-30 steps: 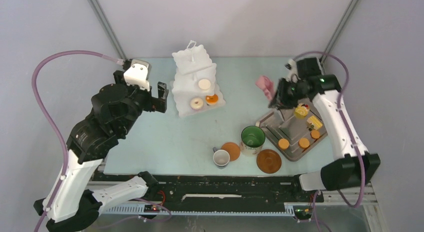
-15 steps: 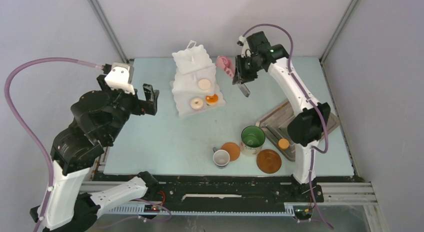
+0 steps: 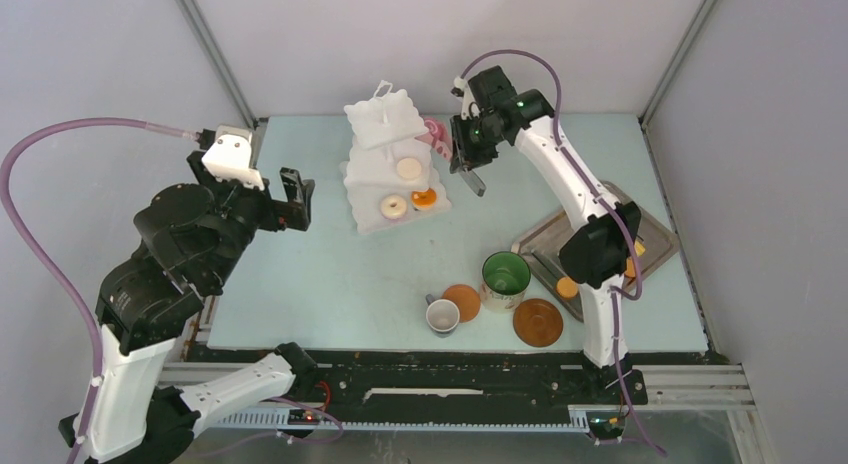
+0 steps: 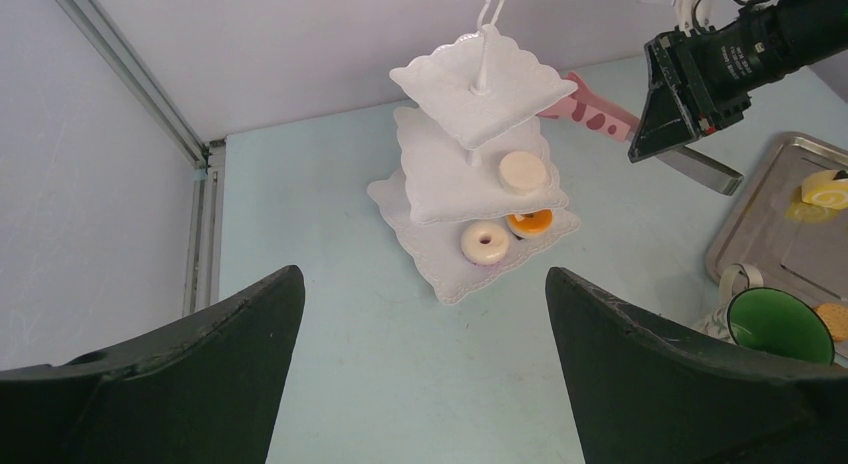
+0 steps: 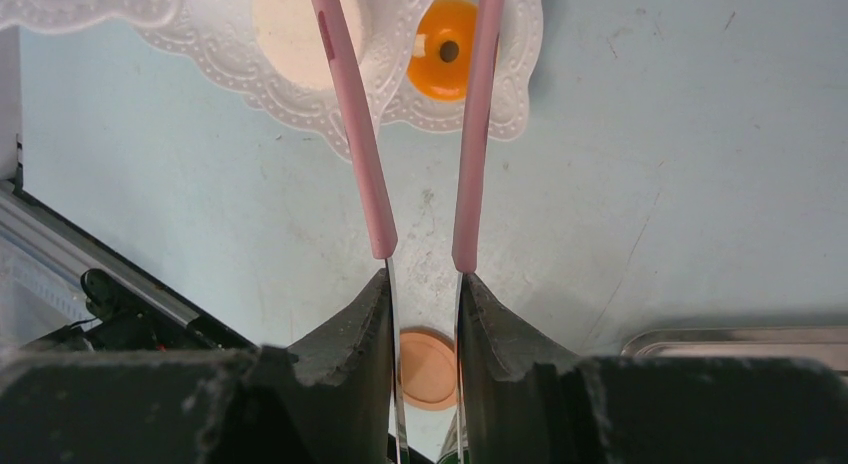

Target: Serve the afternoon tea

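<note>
Right gripper (image 5: 422, 284) is pinched on the thin pink tongs (image 5: 356, 134), and a pink cake (image 4: 590, 111) looks held at their far tips, just beside the right edge of the white stand (image 4: 440, 174), by its upper tiers; left gripper (image 4: 422, 282) is spread wide, empty, near-left of the stand. The cake should be brought over a bare part of a tier, set down flat, and only then released, so the stand is not nudged.
</note>
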Controlling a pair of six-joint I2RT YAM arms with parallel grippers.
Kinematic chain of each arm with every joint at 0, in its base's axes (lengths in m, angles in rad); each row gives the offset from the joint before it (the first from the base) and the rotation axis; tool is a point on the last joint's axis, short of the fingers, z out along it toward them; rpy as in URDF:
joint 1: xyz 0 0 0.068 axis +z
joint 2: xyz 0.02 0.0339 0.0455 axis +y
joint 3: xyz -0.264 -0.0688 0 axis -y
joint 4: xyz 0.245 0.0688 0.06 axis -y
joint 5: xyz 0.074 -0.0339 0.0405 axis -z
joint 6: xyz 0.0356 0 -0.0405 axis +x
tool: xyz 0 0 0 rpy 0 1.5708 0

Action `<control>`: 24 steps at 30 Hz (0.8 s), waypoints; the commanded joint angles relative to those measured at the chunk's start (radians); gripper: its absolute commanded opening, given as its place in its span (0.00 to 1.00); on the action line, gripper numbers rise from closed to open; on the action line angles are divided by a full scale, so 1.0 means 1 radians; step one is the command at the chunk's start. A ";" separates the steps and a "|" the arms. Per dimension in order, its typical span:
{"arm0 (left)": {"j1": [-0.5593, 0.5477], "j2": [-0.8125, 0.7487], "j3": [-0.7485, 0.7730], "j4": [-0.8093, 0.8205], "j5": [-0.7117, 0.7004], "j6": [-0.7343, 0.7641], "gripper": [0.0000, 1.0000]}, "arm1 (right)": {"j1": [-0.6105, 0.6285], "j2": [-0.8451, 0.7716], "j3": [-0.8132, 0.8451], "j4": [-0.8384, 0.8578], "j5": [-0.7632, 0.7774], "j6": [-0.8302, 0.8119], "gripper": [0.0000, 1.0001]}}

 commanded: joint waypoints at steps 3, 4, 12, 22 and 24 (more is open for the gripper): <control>0.006 -0.004 0.004 0.001 -0.009 -0.017 0.98 | 0.026 0.044 0.089 0.042 0.025 -0.003 0.00; 0.005 -0.004 0.004 0.000 -0.008 -0.016 0.98 | 0.030 0.050 0.091 0.045 0.022 0.001 0.00; 0.005 -0.008 0.005 -0.011 -0.017 -0.018 0.98 | 0.054 0.116 0.156 0.047 0.036 0.005 0.06; 0.005 -0.016 -0.003 -0.018 -0.029 -0.025 0.98 | 0.055 0.155 0.188 0.081 0.024 0.017 0.24; 0.005 -0.016 -0.004 -0.018 -0.031 -0.025 0.98 | 0.055 0.160 0.192 0.092 0.009 0.020 0.28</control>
